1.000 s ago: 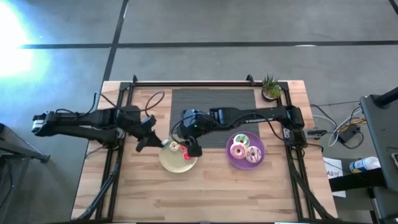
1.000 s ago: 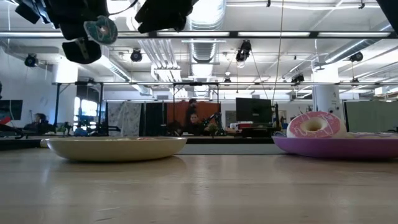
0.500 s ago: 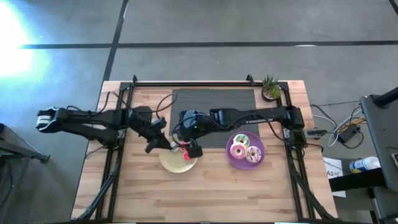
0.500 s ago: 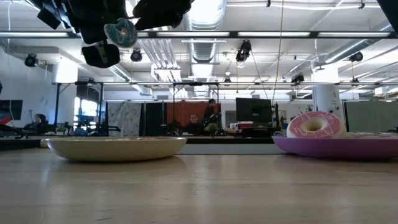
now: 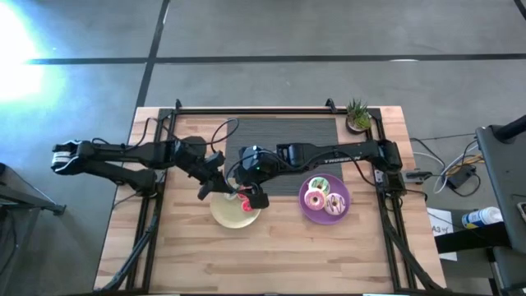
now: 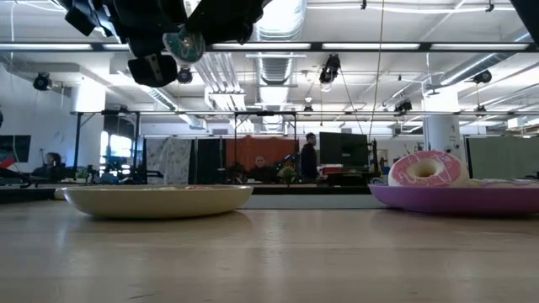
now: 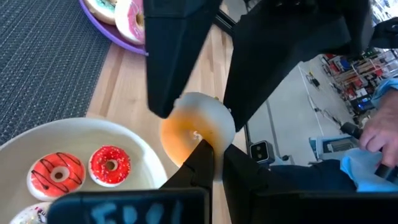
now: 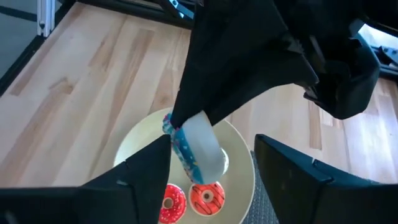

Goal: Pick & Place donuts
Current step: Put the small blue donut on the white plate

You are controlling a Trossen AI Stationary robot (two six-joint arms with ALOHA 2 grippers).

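While the right gripper [image 5: 256, 200] waits parted over the cream plate [image 5: 233, 215], the left gripper [image 5: 210, 186] clamps 1 donut [image 6: 184, 45] above it.

left end effector [image 5: 215, 186] | over cream plate [image 5: 230, 215] | right end effector [image 5: 256, 195] adjacent

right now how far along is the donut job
Done: three tiny donuts lie on the cream plate. In hand: the left hand grips a sprinkled donut above it; the right hand hovers open nearby. Left: setting it down.
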